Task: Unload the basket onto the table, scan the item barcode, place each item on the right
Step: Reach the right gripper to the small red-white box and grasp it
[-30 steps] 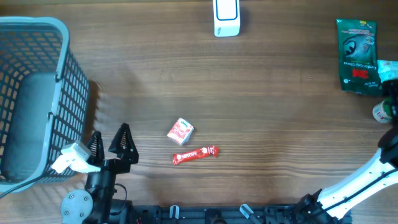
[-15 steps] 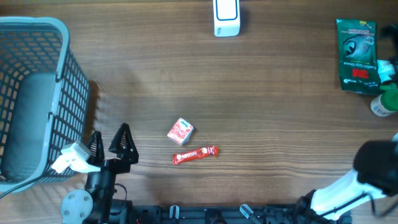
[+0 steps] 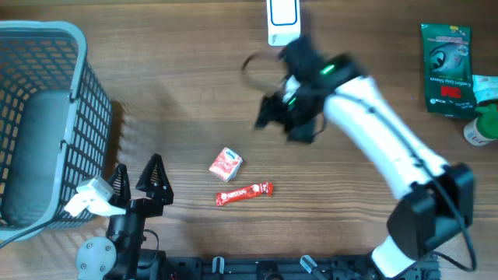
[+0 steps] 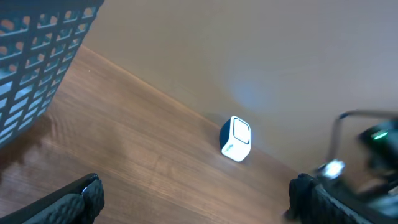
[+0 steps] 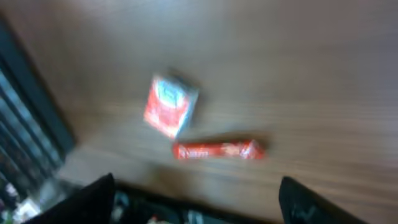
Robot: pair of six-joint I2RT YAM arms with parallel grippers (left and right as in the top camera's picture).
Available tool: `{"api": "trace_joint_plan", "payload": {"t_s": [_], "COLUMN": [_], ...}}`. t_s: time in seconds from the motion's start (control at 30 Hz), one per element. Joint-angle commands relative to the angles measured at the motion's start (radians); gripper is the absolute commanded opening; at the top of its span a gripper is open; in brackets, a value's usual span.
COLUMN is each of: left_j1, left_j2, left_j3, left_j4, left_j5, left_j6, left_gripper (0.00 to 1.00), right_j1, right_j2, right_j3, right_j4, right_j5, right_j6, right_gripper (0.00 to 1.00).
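A small red and white box (image 3: 226,164) lies on the table, and a red candy bar (image 3: 243,193) lies just in front of it. Both show blurred in the right wrist view, the box (image 5: 170,107) above the bar (image 5: 217,150). My right gripper (image 3: 278,118) hangs open above the table, behind and to the right of the box, with nothing between its fingers. The white scanner (image 3: 282,19) stands at the far edge, and the left wrist view shows the scanner (image 4: 236,138) too. My left gripper (image 3: 140,180) rests open at the near left, empty.
A blue-grey plastic basket (image 3: 43,117) fills the left side, close to the left gripper. A green packet (image 3: 446,68) and a white bottle with a green cap (image 3: 480,131) sit at the far right. The right arm (image 3: 381,148) stretches diagonally across the right half.
The right arm has swung fast from the right edge to the table's middle, behind and to the right of the box and bar. Its fingers stand a little less wide. The left arm has not moved.
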Motion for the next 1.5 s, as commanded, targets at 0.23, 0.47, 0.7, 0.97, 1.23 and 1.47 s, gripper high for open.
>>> {"api": "trace_joint_plan", "payload": {"t_s": [0.23,0.47,0.7,0.97,1.23,1.47], "left_j1": [-0.005,-0.005,-0.005,-0.005,-0.005,-0.005], "left_j2": [-0.003,-0.003,-0.003,-0.003,-0.003,-0.003], "left_j3": [-0.006,-0.006,-0.006,-0.005,-0.006,-0.006], "left_j4": [0.002,0.003,0.003,0.003,0.003,0.002], "left_j5": [0.012,0.012,0.012,0.012,0.012,0.012], "left_j6": [0.008,0.008,0.008,0.008,0.008,0.008], "left_gripper": [1.0,1.0,1.0,1.0,1.0,1.0], "right_j1": [0.218,0.227,0.227,0.142,-0.197,-0.22], "right_j2": [0.022,0.168,0.253,0.207,0.099,0.092], "right_j3": [-0.398,-0.399,-0.399,-0.369,-0.366,-0.366], "right_j4": [0.665,0.676,0.702,0.71,0.283,-0.442], "right_j5": [0.022,0.138,0.108,-0.095,-1.038,-0.966], "right_j6": [0.327,0.39,0.413,-0.035,-1.309,-2.132], "right_gripper": [0.74,0.66,0.26,0.04,0.04,0.05]}}
